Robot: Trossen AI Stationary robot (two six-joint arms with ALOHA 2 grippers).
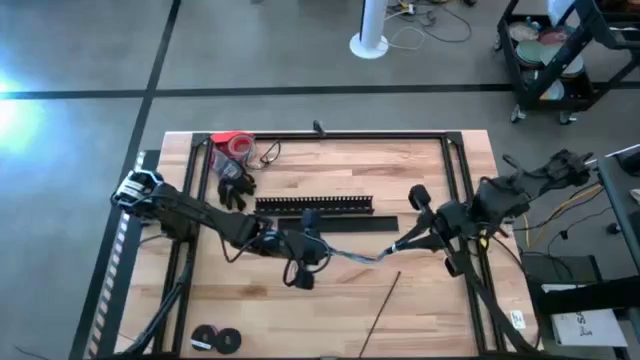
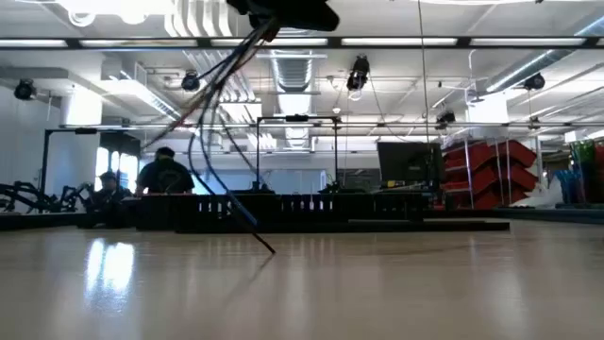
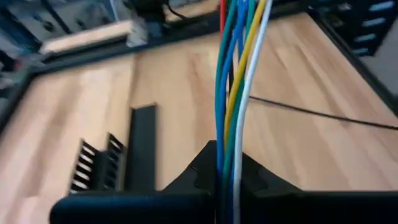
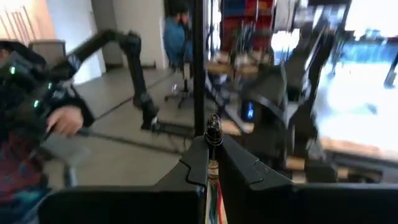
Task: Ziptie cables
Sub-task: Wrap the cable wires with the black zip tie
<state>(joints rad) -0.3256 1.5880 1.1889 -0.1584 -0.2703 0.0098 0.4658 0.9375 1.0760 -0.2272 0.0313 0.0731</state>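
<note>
From above, the cables [image 1: 352, 256] stretched across the table's [image 1: 420, 310] middle between the left gripper [image 1: 300, 262] and the right gripper [image 1: 412, 240], just in front of the slotted black bar [image 1: 314, 204] and flat black strip [image 1: 350, 225]. A red tape roll [image 1: 234, 144] and black glove [image 1: 235, 187] lay behind; a thin rod [image 1: 384, 303] lay in front.

At table height, dark wires [image 2: 222, 179] hung before the bar [image 2: 311, 210].

The left wrist view showed fingers [image 3: 249, 177] clamped on coloured wires [image 3: 235, 93].

The right wrist view showed fingers [image 4: 239, 165] closed on the bundle's end [image 4: 213, 134]; a person's hand [image 4: 62, 119] showed beyond.
</note>
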